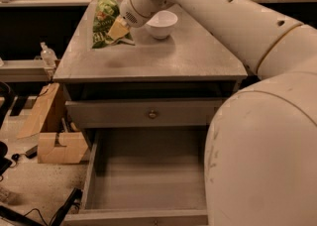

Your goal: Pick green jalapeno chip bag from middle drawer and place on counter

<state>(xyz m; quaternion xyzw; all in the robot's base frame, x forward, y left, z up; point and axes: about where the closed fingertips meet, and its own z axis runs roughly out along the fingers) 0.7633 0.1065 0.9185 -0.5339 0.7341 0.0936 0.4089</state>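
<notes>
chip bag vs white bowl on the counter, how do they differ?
The green jalapeno chip bag is green crinkly foil, standing on edge, with the gripper opening at its lower right; the white bowl is plain, rigid, upright and untouched. The bag stands taller than the bowl. Both are at the rear of the counter.

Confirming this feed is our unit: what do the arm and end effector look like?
Arm: smooth cream-white rounded shell, small dark round holes, a thin tan seam ring, faint scuffs nearest the camera. The end effector, at the rear left of the flat grey counter, has a dotted grille and a pale yellow tip. No cables visible.
</notes>
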